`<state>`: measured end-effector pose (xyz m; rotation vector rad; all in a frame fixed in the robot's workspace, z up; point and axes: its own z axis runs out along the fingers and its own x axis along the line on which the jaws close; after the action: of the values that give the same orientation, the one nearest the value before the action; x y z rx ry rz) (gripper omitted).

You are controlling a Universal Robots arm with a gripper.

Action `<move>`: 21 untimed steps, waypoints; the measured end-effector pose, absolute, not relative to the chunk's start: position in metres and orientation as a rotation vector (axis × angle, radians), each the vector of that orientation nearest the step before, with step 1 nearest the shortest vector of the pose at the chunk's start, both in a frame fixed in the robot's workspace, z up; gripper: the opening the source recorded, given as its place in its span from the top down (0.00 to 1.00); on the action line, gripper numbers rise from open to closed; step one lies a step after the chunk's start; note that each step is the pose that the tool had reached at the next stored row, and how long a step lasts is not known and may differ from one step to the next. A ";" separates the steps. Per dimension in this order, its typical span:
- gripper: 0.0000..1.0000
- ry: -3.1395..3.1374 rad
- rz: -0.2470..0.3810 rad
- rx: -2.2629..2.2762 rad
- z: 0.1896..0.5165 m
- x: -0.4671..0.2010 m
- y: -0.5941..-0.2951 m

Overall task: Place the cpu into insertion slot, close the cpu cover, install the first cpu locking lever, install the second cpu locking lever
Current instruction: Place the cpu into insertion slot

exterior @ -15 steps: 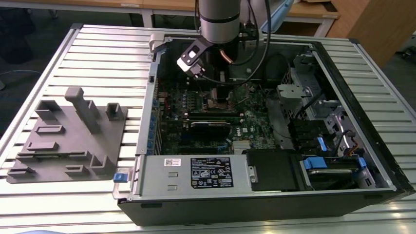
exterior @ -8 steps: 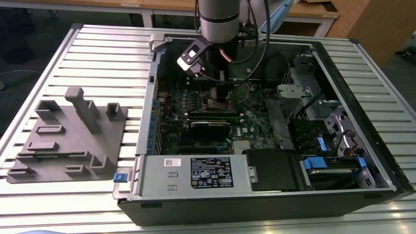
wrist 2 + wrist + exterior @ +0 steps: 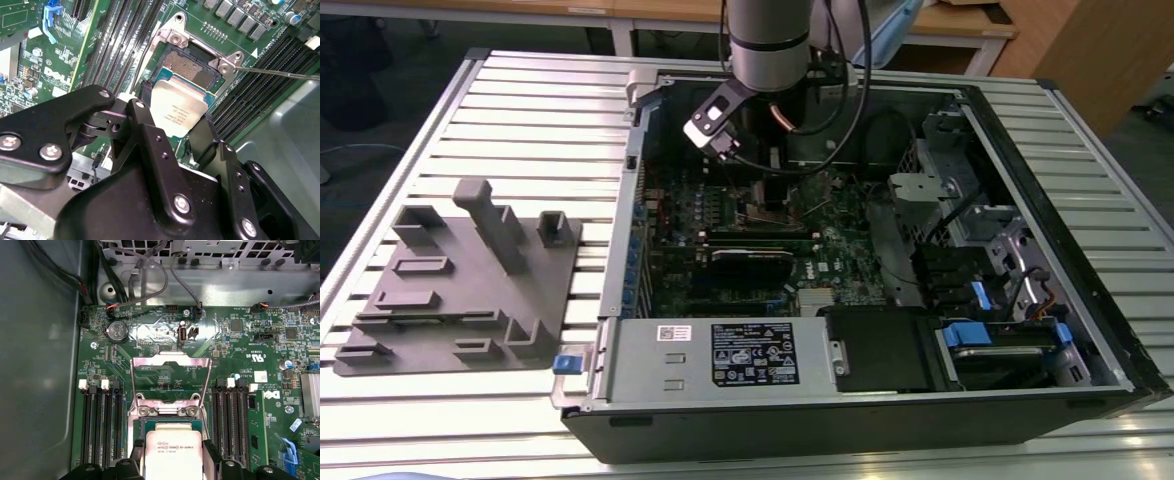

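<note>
The gripper (image 3: pixel 176 109) is closed part way, and its two black fingers (image 3: pixel 202 137) pinch the cpu (image 3: pixel 177 112) by two of its sides. The cpu is a flat silver square with small print on top. In the first wrist view the cpu (image 3: pixel 172 456) sits between the tips of the gripper (image 3: pixel 172 446), one on each side. The cpu hangs over the near part of the slot (image 3: pixel 192 70), and the far part of the slot shows as a dark square with tiny dots. I cannot tell if the cpu touches the slot. A thin metal rod (image 3: pixel 280 73) sticks out sideways from one corner of the slot. Just past the slot, the cover (image 3: pixel 145 365) is swung open, and the green board (image 3: pixel 155 335) shows through the hole in its middle. Long black memory slots (image 3: pixel 102 425) run along both sides of the slot. In the exterior view the arm (image 3: pixel 767 40) comes down from above, and the gripper (image 3: pixel 750 165) is inside an open computer case (image 3: pixel 854 430). The case lies flat on a table (image 3: pixel 520 100) made of metal strips. A grey stand (image 3: pixel 467 280) lies on the table beside the case, on the exterior view's left.
</note>
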<state>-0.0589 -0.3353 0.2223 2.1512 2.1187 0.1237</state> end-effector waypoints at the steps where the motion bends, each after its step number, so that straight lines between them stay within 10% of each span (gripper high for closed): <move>1: 0.46 2.119 0.123 2.151 0.222 -0.059 -0.335; 21: 0.46 2.123 0.124 2.147 0.211 -0.059 -0.333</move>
<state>-0.0589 -0.3333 0.2113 2.1468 2.1234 0.1241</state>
